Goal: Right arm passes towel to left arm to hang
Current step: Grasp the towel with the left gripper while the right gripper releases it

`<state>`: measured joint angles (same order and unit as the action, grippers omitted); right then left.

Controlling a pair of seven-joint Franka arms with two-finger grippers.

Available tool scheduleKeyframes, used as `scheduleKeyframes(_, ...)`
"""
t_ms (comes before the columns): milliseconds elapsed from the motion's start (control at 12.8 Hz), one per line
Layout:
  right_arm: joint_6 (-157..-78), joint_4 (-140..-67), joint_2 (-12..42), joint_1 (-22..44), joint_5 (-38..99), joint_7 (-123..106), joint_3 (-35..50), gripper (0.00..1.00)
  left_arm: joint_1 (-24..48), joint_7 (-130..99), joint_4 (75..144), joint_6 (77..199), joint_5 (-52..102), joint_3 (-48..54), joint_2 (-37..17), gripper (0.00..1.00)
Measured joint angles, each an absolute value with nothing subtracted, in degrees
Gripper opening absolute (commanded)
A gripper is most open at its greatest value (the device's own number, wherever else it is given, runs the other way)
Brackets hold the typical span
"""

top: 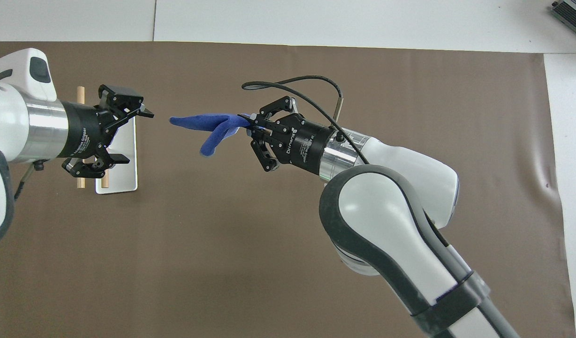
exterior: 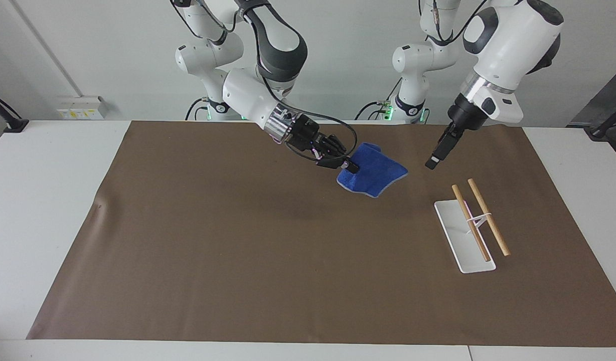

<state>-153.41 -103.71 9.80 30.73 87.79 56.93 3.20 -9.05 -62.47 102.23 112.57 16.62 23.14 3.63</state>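
You see the right gripper clamped on one corner of the blue towel. It holds the towel up in the air over the middle of the brown mat that covers the desk. The cloth sticks out from the fingertips toward the left arm's end of the desk and one part of it droops down.

The left gripper is in the air too, over the white stand with the two wooden rods. Its fingers are spread wide and hold nothing. They point steeply down, beside the free end of the towel, and a small gap is between them and the cloth.

On the body of the right gripper you can read the white word "ROBOTIQ". On the left gripper there is also white writing; only the word "Gripper" is clear to me, the rest is too small.

A black cable loops above the right gripper.
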Motion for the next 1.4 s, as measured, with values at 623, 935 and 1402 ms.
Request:
scheduleKeyframes(623, -155.5, -101.8, 11.1, 32.0, 87.8, 60.6, 3.2, 0.00, -8.7, -72.6, 104.7, 124.7, 16.6, 28.0, 3.7, 1.00)
scheduleKeyframes(935, -155.5, -101.7, 11.1, 32.0, 87.8, 59.8, 3.2, 0.00, -8.7, -73.9, 109.1, 133.3, 16.6, 28.2, 3.7, 0.93)
scheduleKeyframes(1402, -155.5, -101.6, 11.1, 32.0, 87.8, 59.0, 3.2, 0.00, -8.7, -76.7, 109.6, 135.5, 17.3, 28.3, 3.7, 0.70)
